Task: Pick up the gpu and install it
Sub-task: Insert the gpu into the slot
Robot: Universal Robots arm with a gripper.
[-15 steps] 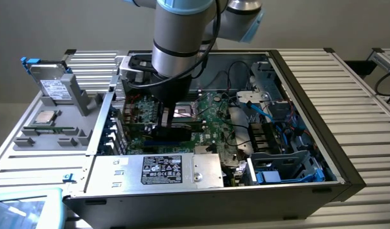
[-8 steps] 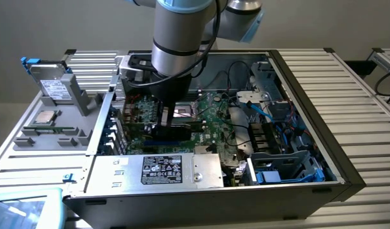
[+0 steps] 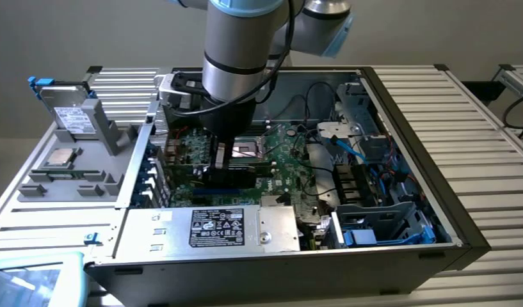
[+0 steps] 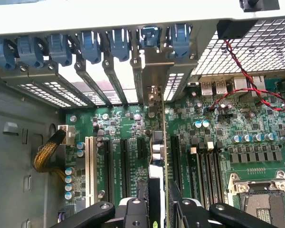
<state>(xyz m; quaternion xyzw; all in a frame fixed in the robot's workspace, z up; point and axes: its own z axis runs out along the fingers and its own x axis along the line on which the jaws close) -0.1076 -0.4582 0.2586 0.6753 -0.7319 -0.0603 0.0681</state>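
Black metal fingers (image 4: pixel 133 211) of the hand (image 4: pixel 159 216) are seen closest in the wrist view, cut off by the picture's edge and clamped from both sides on the gpu (image 4: pixel 157 142). The gpu is held upright and is seen edge-on as a thin strip with small silver parts on one face. It stands over the green motherboard (image 4: pixel 123 123) between two long black slots, and its metal bracket is lined up with the row of perforated slot covers (image 4: pixel 114 80) at the case wall. Whether its lower edge is seated in a slot cannot be told.

Rounded blue plastic clips (image 4: pixel 90 42) are set in a row above the covers. A braided yellow cable (image 4: pixel 47 152) is curved beside a white slot (image 4: pixel 90 161), and twisted red and black wires (image 4: pixel 247 71) are looped across a mesh grille. The square metal processor socket (image 4: pixel 261 194) is partly cut off.

In the exterior view the grey arm (image 3: pixel 235 57) is lowered into the open metal case (image 3: pixel 398 83), so that much of the board is hidden. The case is carried by a slatted metal table (image 3: pixel 475 128).
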